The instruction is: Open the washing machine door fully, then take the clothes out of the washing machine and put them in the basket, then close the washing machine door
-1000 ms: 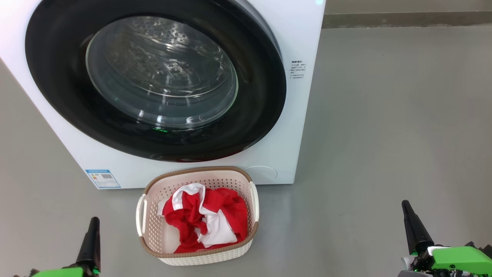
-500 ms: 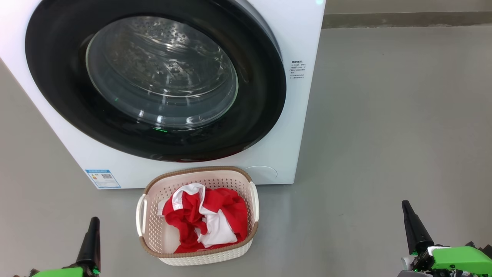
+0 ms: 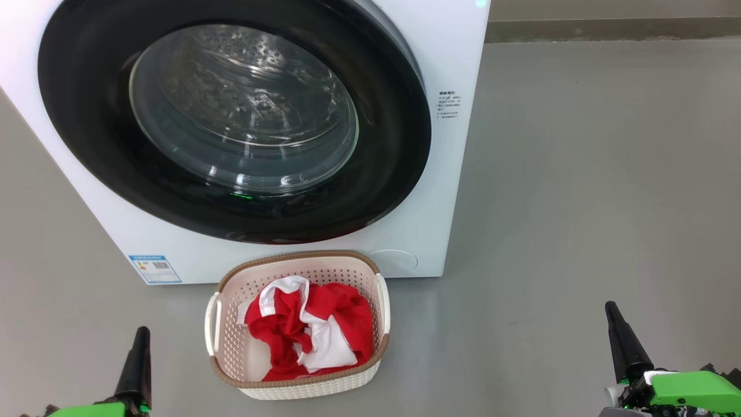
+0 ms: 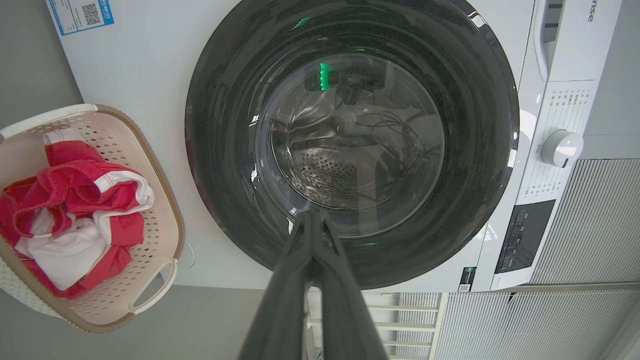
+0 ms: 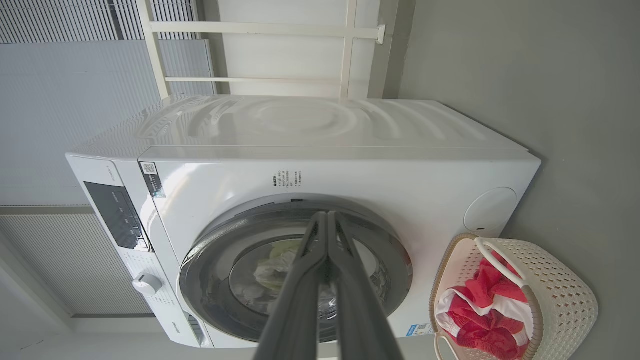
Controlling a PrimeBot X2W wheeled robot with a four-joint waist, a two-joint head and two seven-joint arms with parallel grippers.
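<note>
The white washing machine [image 3: 457, 52] stands ahead with its door [image 3: 382, 191] closed flat against the front, black rim around the clear glass window. On the floor before it sits the cream basket [image 3: 379, 272] holding the red and white clothes [image 3: 307, 333]. My left gripper [image 3: 139, 347] rests low at the left, shut and empty. My right gripper [image 3: 616, 330] rests low at the right, also shut and empty. Both wrist views show the door [image 4: 470, 200] [image 5: 395, 280], the basket [image 4: 165, 235] [image 5: 565, 295] and the clothes [image 4: 70, 210] [image 5: 480, 310].
Grey floor [image 3: 579, 202] stretches to the right of the machine up to a wall base [image 3: 608, 29]. A control panel and knob [image 4: 561, 148] sit on the machine's top front. A white rack [image 5: 280, 55] stands behind the machine.
</note>
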